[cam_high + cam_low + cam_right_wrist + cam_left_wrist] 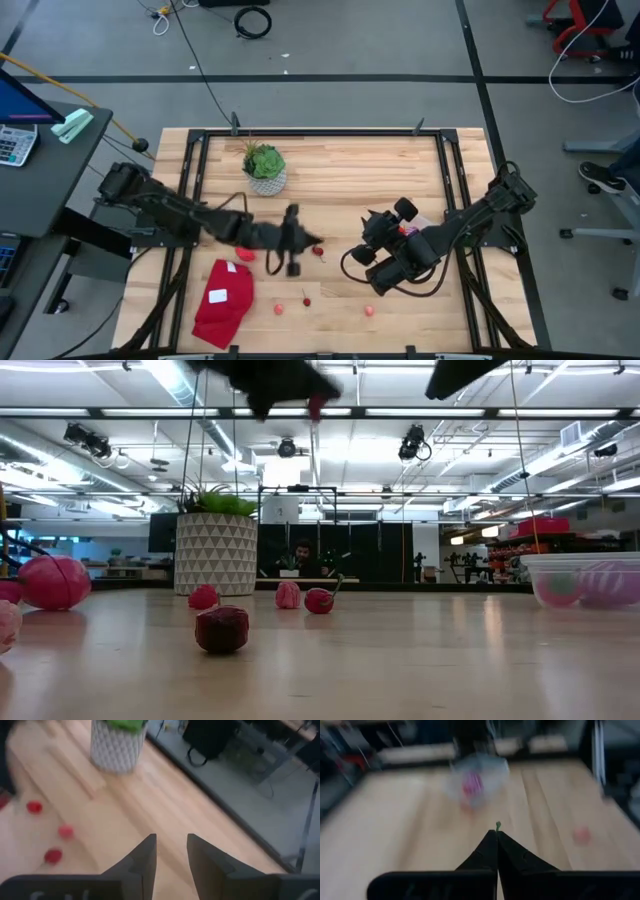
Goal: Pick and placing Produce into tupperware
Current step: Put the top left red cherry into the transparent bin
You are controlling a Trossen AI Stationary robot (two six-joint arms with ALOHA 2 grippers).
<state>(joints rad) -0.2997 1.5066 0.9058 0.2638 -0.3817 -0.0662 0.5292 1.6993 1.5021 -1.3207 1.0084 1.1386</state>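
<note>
My left gripper [303, 240] hangs above the table's middle, shut on a small red piece of produce [318, 406] that has a green stem. The clear tupperware [477, 777] stands ahead of it. It holds a purple-and-white striped ball [606, 582] and a pink piece, and my right arm partly covers it in the high view [421, 226]. My right gripper [171, 854] is open and touches nothing. It is raised next to the tupperware and points toward the potted plant. More red and pink pieces [222, 628] lie loose on the wood. My left gripper pinches the produce between its two shut fingertips [490, 845]. A green stem tip [498, 825] pokes out between them. The red body [316, 240] shows just past the fingertips and is lifted clear of the table. The fingers hide the exact place of contact.
A potted plant [264, 168] in a white patterned pot stands toward the far edge. A red cloth [224, 300] with a white label lies near the front left. Loose pieces lie at the near edge [370, 311] [279, 309] and under the left gripper [320, 252].
</note>
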